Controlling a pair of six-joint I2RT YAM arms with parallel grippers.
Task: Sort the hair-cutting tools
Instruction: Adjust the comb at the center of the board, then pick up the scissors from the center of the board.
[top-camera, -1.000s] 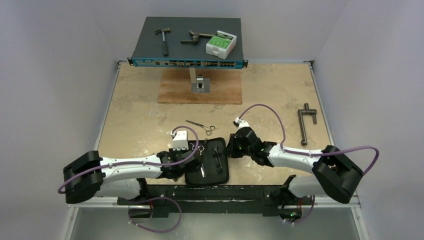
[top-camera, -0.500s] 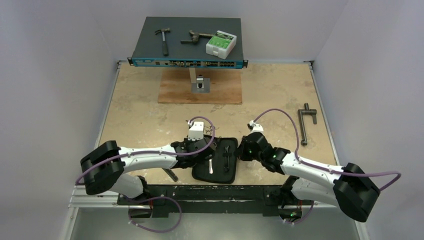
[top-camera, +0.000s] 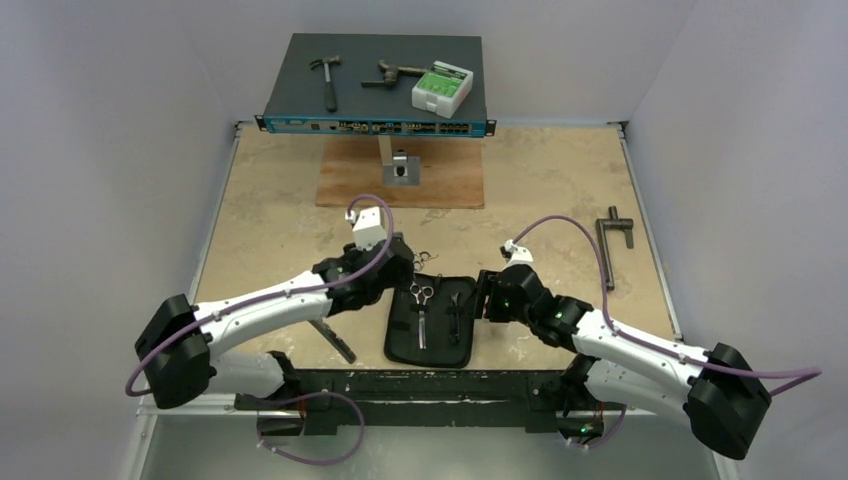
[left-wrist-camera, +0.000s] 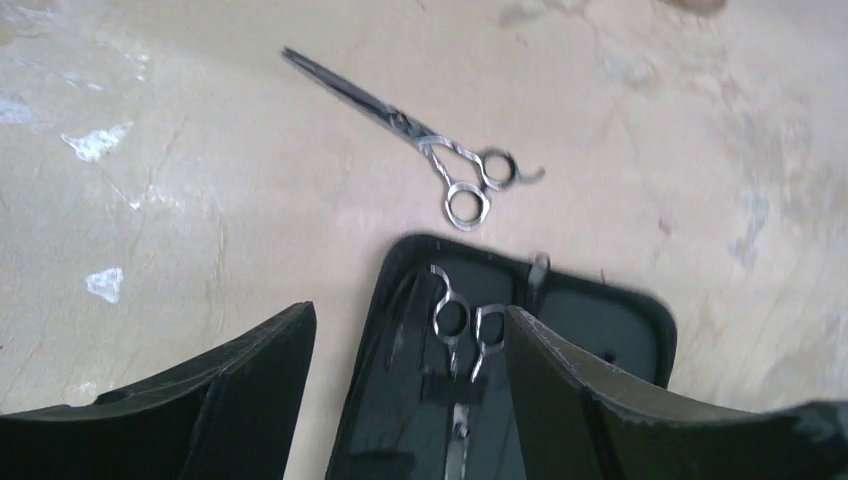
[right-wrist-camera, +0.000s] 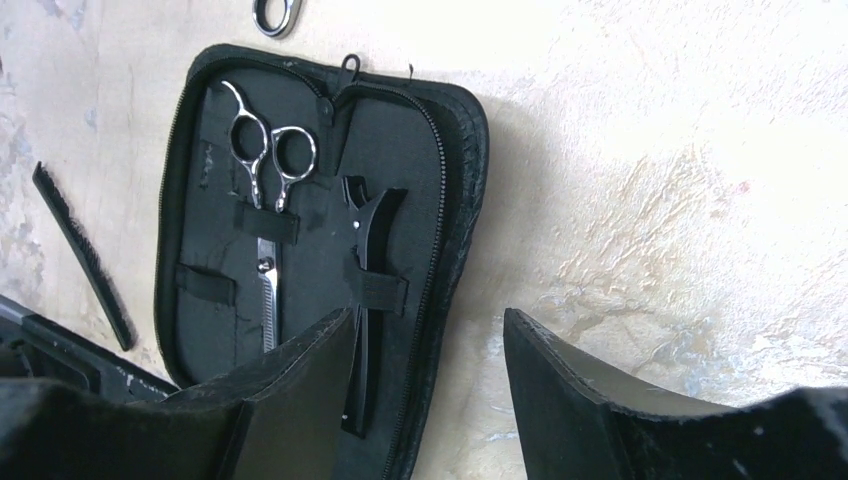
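While one scissors (right-wrist-camera: 262, 170) and clip (right-wrist-camera: 362, 270) sit in the case (right-wrist-camera: 455, 180), second scissors (left-wrist-camera: 430, 150) and comb (right-wrist-camera: 85, 255) lie loose; left fingers (left-wrist-camera: 250, 400), right fingers (right-wrist-camera: 590, 400) spread.

Top cam looks down from behind the arms over the whole desk (top-camera: 280, 230); both wrist cams sit close, probably tilted downward, sharing the zip case (top-camera: 398, 340) (left-wrist-camera: 620, 335) (right-wrist-camera: 455, 180).

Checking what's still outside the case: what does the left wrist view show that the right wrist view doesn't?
Left wrist only: the loose scissors whole, on the table beyond the case; the right wrist catches just one ring. Right wrist only: the comb on the table beside the case, and the clip strapped inside. Both: the open case holding the second scissors.
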